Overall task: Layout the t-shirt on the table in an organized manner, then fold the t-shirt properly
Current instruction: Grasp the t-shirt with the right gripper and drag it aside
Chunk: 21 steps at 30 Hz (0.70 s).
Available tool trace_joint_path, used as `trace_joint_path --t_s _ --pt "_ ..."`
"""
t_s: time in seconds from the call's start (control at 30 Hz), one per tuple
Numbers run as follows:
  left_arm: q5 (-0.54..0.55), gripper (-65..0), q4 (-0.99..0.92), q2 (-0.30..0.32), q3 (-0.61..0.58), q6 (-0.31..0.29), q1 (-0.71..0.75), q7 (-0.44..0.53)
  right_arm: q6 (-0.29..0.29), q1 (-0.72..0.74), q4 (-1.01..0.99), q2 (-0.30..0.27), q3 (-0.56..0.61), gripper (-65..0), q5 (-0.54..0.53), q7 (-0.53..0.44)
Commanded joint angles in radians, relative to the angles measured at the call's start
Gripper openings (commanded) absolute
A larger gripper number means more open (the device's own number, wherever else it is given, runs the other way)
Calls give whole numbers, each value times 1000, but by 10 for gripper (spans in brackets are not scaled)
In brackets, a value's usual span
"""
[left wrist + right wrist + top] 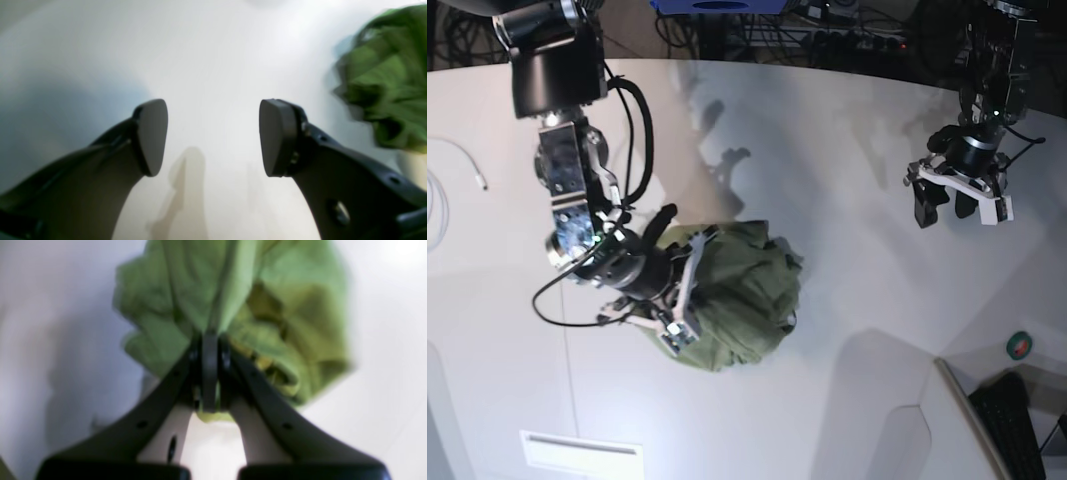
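Me at the remote desk, two arms over the table [827,150]; layout stage only just begun, folding nowhere near. The t-shirt [737,295] sits as a crumpled green heap a bit left of centre in the base view, no sleeve, hem or neck I can pick out. My right gripper [210,373] is at the heap's near-left edge w/ jaws pinched tight together, a ridge of cloth caught between them in the right wrist view; so a grip on the shirt, though I can't tell which part of the garment it is. My left gripper [213,136] hangs over bare tabletop well apart from the heap, at the base view's right; jaws stand wide apart, nothing between the pads [151,136], shirt only at the edge of its wrist view.

My read of the step: first grab to open the bundle out. Next move, as I judge it: lift or drag w/ the right arm so the cloth unrolls, then bring the left arm across to take a second edge; two holds well apart are needed to spread it flat. Risk: a pinch thru several layers just hauls the whole lump along.

Containers: none in play on the tabletop; a white cable [457,160] lies at far left, a small green-red round thing [1020,346] at lower right off the work area; neither holds anything that I can see.
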<state>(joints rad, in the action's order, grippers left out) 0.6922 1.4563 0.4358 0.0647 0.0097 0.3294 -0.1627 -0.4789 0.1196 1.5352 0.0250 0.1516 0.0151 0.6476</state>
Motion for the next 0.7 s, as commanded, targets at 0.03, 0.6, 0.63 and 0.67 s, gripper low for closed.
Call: trace_joint_path --t_s 0.03,0.6,0.63,0.67 --pt "5 -234 -1 14 -19 -4 -37 27 -8 -18 169 -17 -5 -650 -16 13" --pt "-136 -230 -138 -96 -520 -4 -482 25 -8 -240 477 -142 -206 -650 -16 24" --pt "-134 -230 -138 -114 -521 -4 -500 25 -8 -251 477 -142 -244 -650 -16 22" --pt "-136 -230 -138 -130 -521 -4 -513 25 -8 -255 477 -141 -278 -650 -16 21"
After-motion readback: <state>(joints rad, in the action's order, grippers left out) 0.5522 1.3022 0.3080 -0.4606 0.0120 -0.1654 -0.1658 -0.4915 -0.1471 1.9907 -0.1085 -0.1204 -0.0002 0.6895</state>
